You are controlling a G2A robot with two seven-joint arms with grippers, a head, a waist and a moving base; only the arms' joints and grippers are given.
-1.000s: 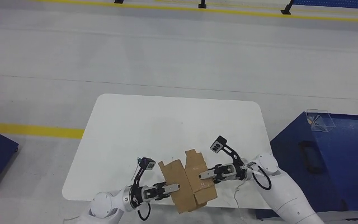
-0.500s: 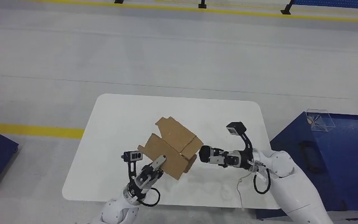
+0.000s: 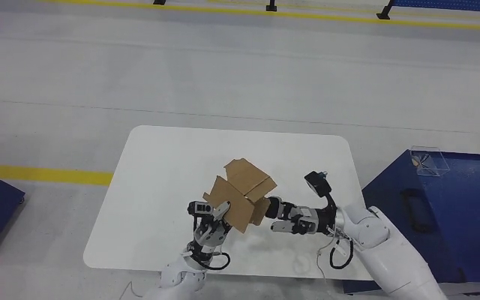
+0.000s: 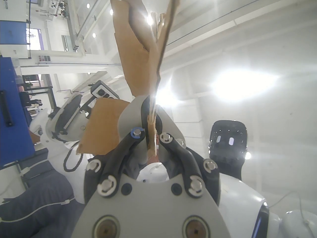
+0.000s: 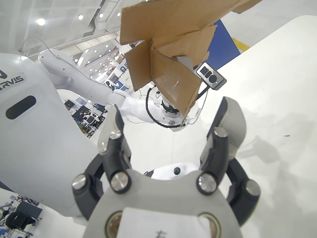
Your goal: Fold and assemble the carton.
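The left fingers (image 4: pixel 127 118) pinch the carton (image 3: pixel 241 196) by one edge, above the counter (image 3: pixel 165 165). The right fingers (image 5: pixel 231 116) gape empty just short of it; they should grip the nearest flap squarely.

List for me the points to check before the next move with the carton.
1. Left gripper clamped on the carton: ok, shut on a panel edge.
2. Right gripper ready to grasp: ok, jaws apart and empty.
3. Right gripper touching the carton: not ok, its open fingers are still just short of it.
4. Carton lifted off the table: ok, it is held in the air.
5. Carton formed into a box: not ok, panels are spread at angles.
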